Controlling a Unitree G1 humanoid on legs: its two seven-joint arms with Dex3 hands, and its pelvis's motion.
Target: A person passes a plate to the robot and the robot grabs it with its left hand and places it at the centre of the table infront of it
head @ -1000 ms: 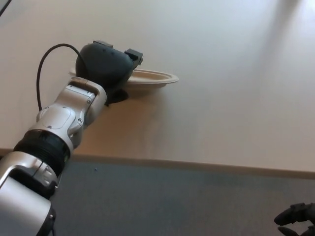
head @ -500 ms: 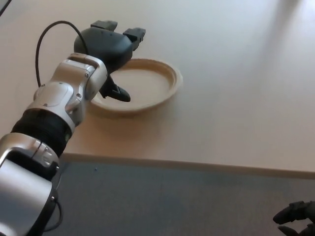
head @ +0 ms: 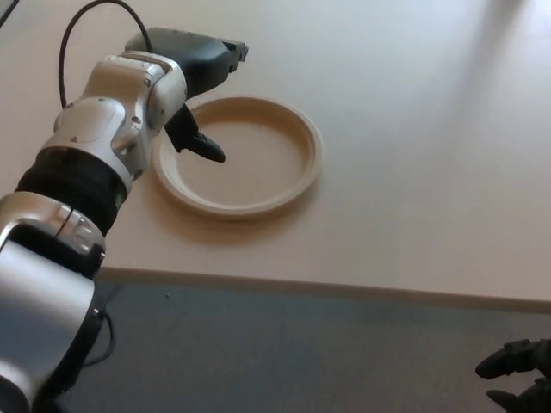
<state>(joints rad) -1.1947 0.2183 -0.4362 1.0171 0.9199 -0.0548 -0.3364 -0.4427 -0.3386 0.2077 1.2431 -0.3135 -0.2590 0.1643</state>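
Observation:
A beige round plate (head: 258, 185) lies flat on the light wooden table (head: 413, 129), left of the middle of the view. My left hand (head: 191, 64) is at the plate's far left rim. Its thumb (head: 205, 146) reaches over the plate's inside, and its fingers (head: 231, 50) point away beyond the rim, spread apart from the thumb. The hand looks open, with the plate resting on the table. The white and black left forearm (head: 103, 155) comes in from the lower left. Only a dark part of my right hand (head: 516, 383) shows at the bottom right corner.
The table's front edge (head: 344, 288) runs across the lower part of the view, with grey floor (head: 284, 353) below it. A black cable (head: 73, 34) loops above the left wrist.
The plate went from tilted, seen edge-on in my left hand, to lying flat on the table. The left hand turned and drew back toward the plate's far left rim.

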